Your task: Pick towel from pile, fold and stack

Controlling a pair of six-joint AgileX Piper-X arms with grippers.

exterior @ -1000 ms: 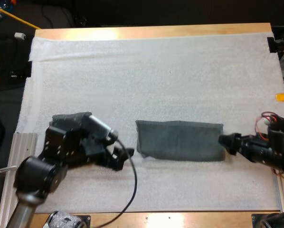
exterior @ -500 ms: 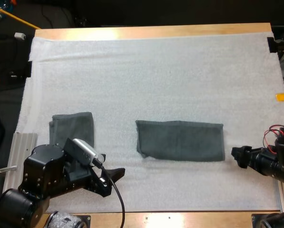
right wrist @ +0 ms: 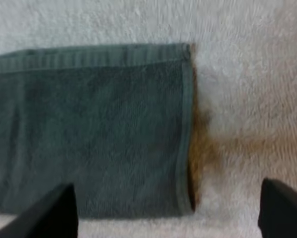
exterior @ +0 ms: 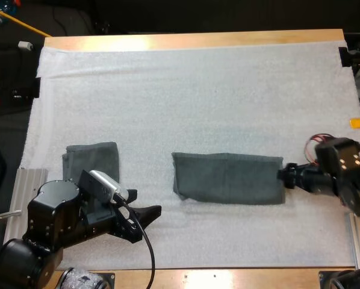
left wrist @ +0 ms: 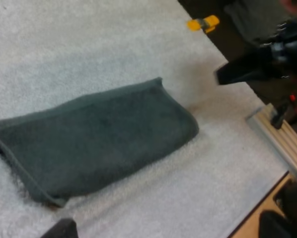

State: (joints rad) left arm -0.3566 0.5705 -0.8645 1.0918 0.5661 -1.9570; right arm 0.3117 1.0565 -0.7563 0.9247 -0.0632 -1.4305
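At the right end of the long towel, right gripper hangs with fingers spread wide, clear of the cloth | left gripper near the front edge of the white mat, fingers apart on nothing | long towel lies folded flat at mid-mat | smaller folded towel well to the left, just beyond the left gripper

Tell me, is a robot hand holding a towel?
Nothing is held. The left gripper is open over the mat; the right gripper is open at the long towel's edge, not pinching it.

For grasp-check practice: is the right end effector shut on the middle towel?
No, the right end effector's fingers stand apart, not pressing the middle towel.
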